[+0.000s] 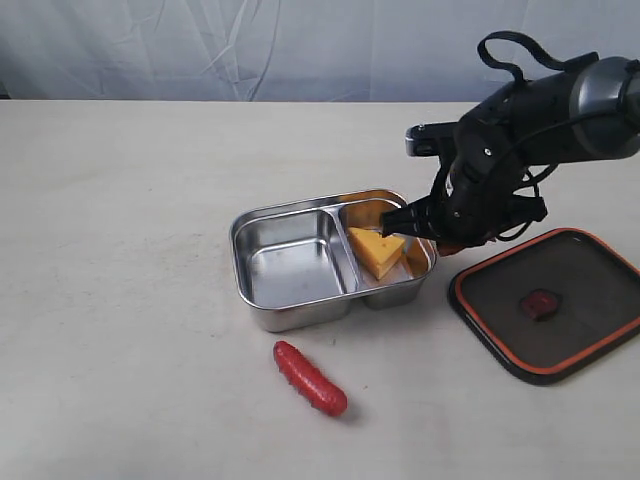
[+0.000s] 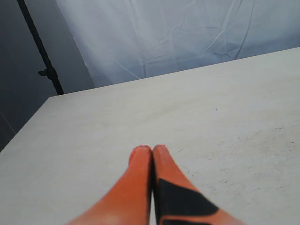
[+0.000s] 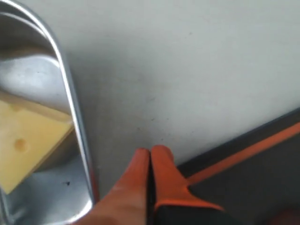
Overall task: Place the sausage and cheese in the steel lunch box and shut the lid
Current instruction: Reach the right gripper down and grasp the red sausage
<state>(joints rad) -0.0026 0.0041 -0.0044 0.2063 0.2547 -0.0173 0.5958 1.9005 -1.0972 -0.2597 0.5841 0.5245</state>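
The steel lunch box (image 1: 290, 262) stands open mid-table. The yellow cheese (image 1: 376, 250) lies in its right compartment, and the left compartment is bare. On the table in front of the box lies the red sausage (image 1: 310, 378). The dark lid (image 1: 550, 300) with its orange rim rests flat on the table to the right of the box. My right gripper (image 1: 447, 240) hangs between box and lid. In the right wrist view it (image 3: 151, 152) is shut and holds nothing, with the box rim (image 3: 75, 122), the cheese (image 3: 28, 136) and the lid (image 3: 253, 168) beside it. My left gripper (image 2: 152, 149) is shut and holds nothing, over bare table.
A pale cloth backdrop (image 1: 250, 45) hangs behind the table's far edge. In the left wrist view a dark stand pole (image 2: 40, 51) rises beyond the table corner. The right arm's body (image 1: 540, 120) and cables loom above the lid.
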